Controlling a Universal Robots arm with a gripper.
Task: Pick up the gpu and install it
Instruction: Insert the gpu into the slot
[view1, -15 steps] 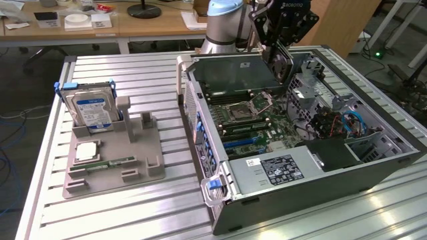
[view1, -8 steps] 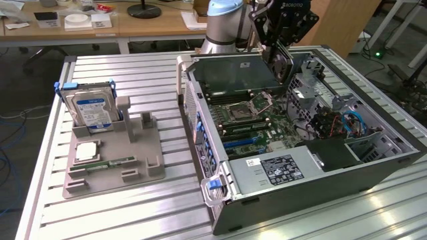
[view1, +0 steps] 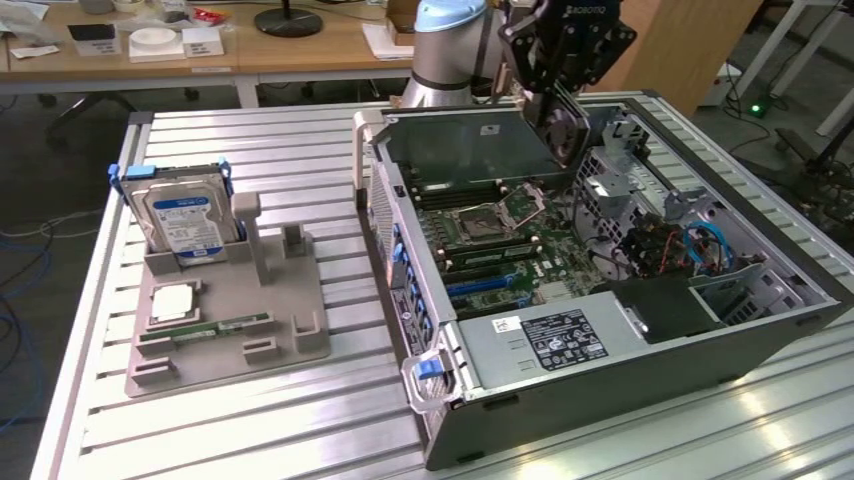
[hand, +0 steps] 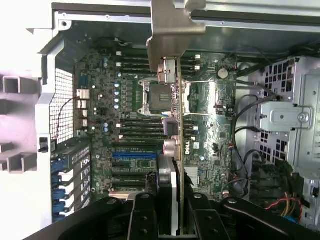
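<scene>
The end effector (hand: 172, 205) hides, it seems, one end of the gpu (hand: 170, 75)

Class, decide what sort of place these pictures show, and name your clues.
Probably a robotics lab: a robot arm holds a gpu over an open computer case on a slatted metal bench, with cluttered desks behind.

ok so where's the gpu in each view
exterior view: the gpu hangs from the gripper above the open case, near the picture's top.
wrist view: the gpu runs edge-on over the motherboard.
shared landmark: the cpu socket, beside the gpu.
</scene>
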